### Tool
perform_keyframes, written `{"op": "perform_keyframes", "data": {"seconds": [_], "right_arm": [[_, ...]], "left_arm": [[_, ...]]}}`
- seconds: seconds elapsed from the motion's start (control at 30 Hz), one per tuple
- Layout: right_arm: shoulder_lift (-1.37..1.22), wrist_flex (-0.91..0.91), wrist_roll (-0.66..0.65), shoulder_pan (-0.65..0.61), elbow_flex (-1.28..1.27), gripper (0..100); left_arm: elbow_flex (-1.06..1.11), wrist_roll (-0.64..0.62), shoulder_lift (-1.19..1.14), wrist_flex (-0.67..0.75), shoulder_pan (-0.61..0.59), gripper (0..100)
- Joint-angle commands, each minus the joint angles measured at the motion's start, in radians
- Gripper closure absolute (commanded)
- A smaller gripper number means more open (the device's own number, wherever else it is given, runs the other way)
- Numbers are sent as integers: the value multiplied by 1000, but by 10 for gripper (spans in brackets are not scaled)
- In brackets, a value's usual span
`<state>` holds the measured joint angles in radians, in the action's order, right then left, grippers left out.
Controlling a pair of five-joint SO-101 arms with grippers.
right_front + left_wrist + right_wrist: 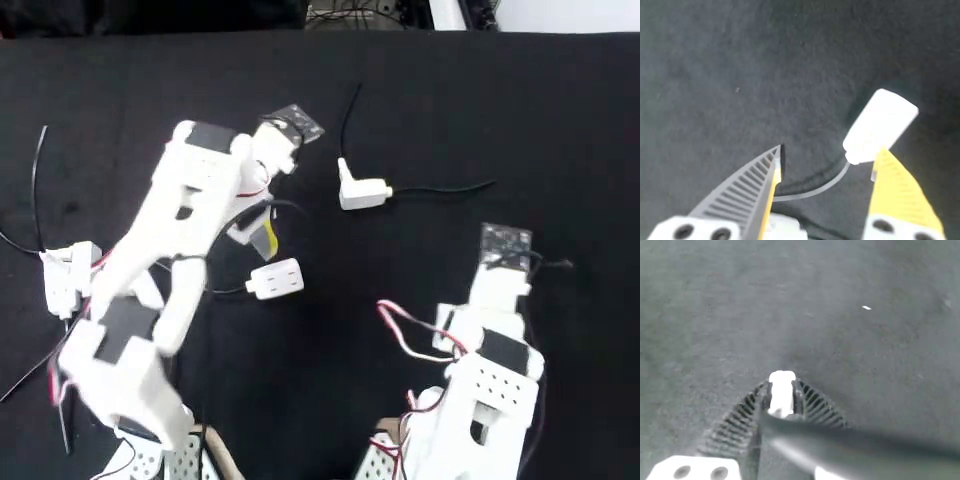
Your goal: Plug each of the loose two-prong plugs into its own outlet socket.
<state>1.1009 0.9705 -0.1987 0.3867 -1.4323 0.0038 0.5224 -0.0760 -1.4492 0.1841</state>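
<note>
Outlet socket lies just beyond the spread left hand [829, 149]; right hand [782, 384] clamps a white piece [782, 395].

Black cloth-covered table [560, 110]

White outlet socket lies loose mid-table; plug [782, 396] seemingly pinched in right end effector [782, 385].

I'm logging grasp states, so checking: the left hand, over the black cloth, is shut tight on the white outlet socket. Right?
Not quite. The left hand is open, not shut. The left wrist view shows a wide gap from its grey finger to the yellow finger, with the white outlet socket beside the yellow one, over the black cloth.
</note>
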Motion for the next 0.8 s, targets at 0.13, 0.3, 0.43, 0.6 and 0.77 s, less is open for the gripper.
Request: {"op": "perform_keyframes", "data": {"seconds": [0.13, 0.3, 0.43, 0.6, 0.77], "right_arm": [[12, 124, 71, -394, 199, 987], [12, 68, 186, -743, 239, 987], [2, -106, 235, -848, 203, 987], [-7, -256, 267, -911, 122, 987], [-111, -362, 347, -970, 96, 987]], "left_arm": [[538, -55, 626, 224, -242, 712], [1003, 15, 1017, 407, -450, 712], [1277, -80, 1343, 493, -541, 712], [1495, -80, 1703, 454, -575, 712], [1610, -78, 1913, 331, -625, 712]]}}
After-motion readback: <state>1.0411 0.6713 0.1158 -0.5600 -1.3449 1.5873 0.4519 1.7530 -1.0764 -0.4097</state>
